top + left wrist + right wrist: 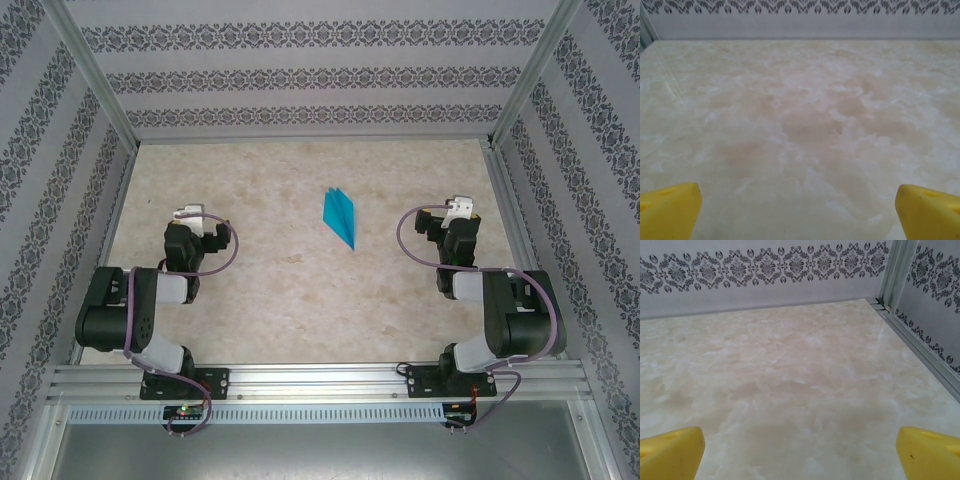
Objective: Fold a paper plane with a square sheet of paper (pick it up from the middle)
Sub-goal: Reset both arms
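Observation:
The paper plane (340,217) lies on the marble table, just right of the middle: the turquoise-blue sheet of paper folded into a slim pointed dart, its tip toward the near right. My left gripper (192,222) hangs well to the plane's left and is open. In the left wrist view, the left gripper (799,212) has its yellow fingertips (670,210) wide apart over bare table. My right gripper (452,218) is off to the plane's right, also open. The right wrist view has the right gripper (800,455) with only table between its yellow fingertips (930,455).
Patterned walls with metal posts (95,75) close in the table (280,290) on three sides. An aluminium rail (320,380) carries both arm bases at the near edge. The right wall's metal edge (920,347) runs close beside the right gripper.

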